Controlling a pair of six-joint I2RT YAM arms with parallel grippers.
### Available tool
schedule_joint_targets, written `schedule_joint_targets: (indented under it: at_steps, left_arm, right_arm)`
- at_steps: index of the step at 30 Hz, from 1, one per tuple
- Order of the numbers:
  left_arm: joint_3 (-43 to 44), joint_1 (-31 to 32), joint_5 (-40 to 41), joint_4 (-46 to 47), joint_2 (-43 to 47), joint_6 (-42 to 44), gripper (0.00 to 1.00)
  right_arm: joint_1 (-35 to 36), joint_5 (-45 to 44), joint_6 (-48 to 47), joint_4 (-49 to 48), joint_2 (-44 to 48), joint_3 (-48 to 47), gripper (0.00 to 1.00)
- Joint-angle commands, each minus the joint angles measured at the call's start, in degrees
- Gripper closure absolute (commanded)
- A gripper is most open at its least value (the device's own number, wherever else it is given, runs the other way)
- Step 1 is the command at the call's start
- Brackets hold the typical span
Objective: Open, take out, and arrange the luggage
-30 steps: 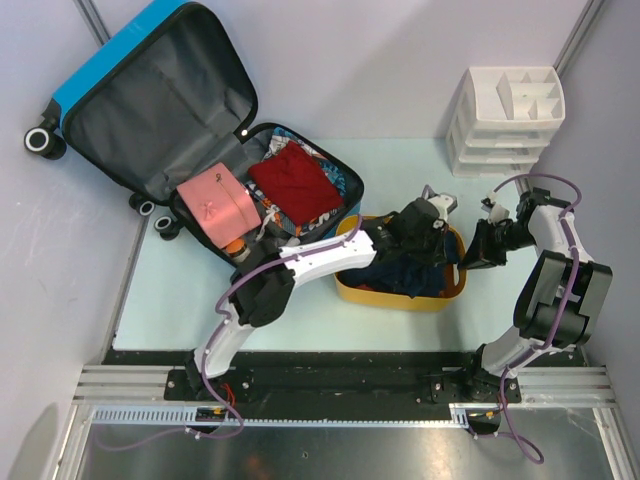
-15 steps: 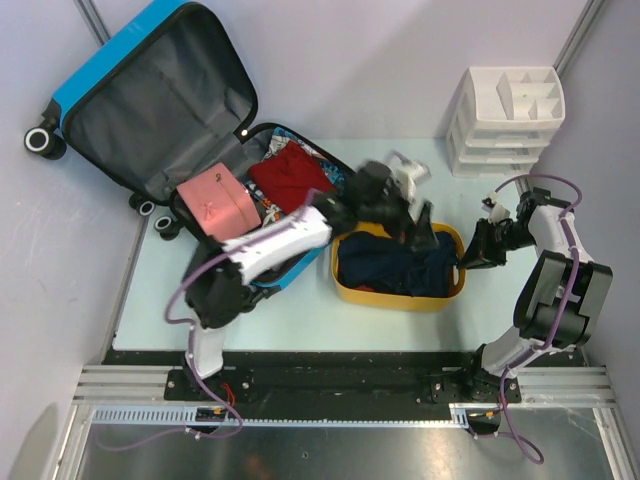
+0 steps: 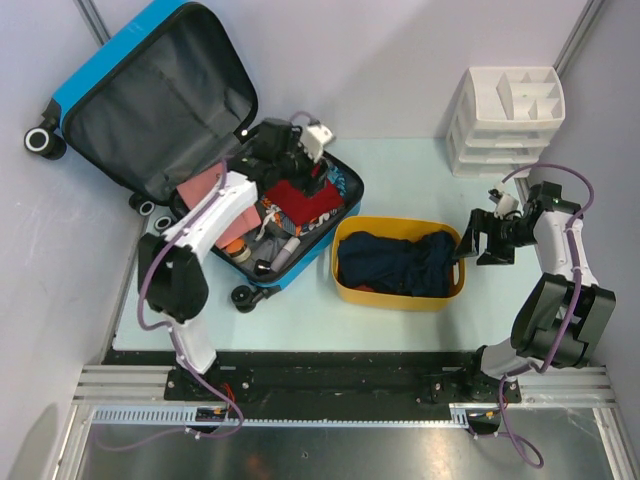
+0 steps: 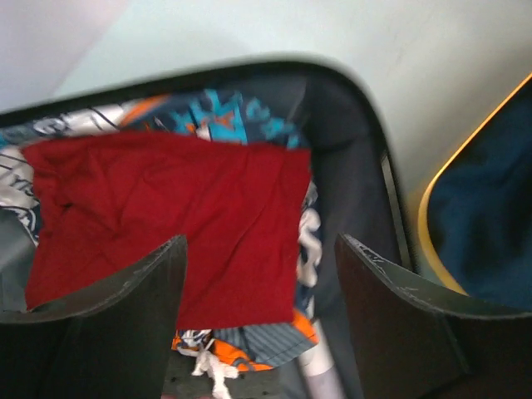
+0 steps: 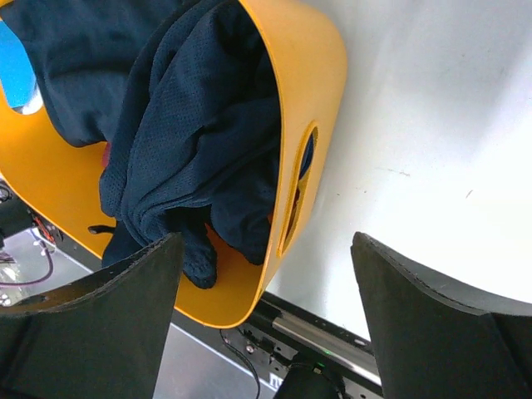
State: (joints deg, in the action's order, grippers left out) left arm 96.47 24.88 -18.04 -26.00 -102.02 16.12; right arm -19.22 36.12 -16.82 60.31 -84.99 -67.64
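The luggage (image 3: pixel 100 62) lies open at the back left, its grey-lined lid (image 3: pixel 150 100) leaning against the wall. Its lower half holds a folded red cloth (image 3: pixel 300 197) (image 4: pixel 166 208) on patterned clothes. My left gripper (image 3: pixel 298 172) (image 4: pixel 262 249) hangs open just above the red cloth, with nothing between its fingers. A pink pouch (image 3: pixel 203 186) shows partly behind the left arm. My right gripper (image 3: pixel 480 240) (image 5: pixel 266 245) stands open beside the right end of the yellow tub (image 3: pixel 345 287) (image 5: pixel 307 91), holding nothing.
Dark navy clothes (image 3: pixel 400 262) (image 5: pixel 183 125) fill the tub in the middle of the table. A white drawer organiser (image 3: pixel 508 120) stands at the back right. Small bottles (image 3: pixel 283 250) lie at the suitcase's near edge. Walls close in on the left and back.
The left arm swung from the tub to the suitcase and its gripper opened. The right gripper opened at the tub's right end and drew slightly away.
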Motion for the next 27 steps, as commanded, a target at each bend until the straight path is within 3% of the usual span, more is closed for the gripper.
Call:
schedule_joint_targets:
  at_steps: [1, 6, 13, 23, 27]
  left_arm:
    - [-1.55, 2.1, 7.58, -6.26, -5.9, 26.31, 0.26]
    - [4.95, 2.27, 10.83, -6.34, -13.11, 28.88, 0.29]
    - [6.1, 3.41, 8.11, -6.34, -17.95, 31.95, 0.32]
    - [6.02, 4.03, 7.05, -6.34, -20.85, 32.4, 0.21]
    - [6.89, 3.33, 6.8, -6.34, -21.47, 31.17, 0.43]
  right_arm:
    - [-0.2, -2.54, -1.11, -0.46, 1.58, -1.27, 0.13]
    - [-0.11, -2.37, -0.32, -0.02, 1.67, -1.18, 0.14]
    - [-0.02, -3.16, 1.44, -0.81, 1.49, -1.18, 0.15]
    - [-0.03, -4.48, 1.88, -0.9, 0.35, -1.18, 0.15]
    - [-0.02, -4.57, 1.97, -1.08, 0.09, -1.18, 0.15]
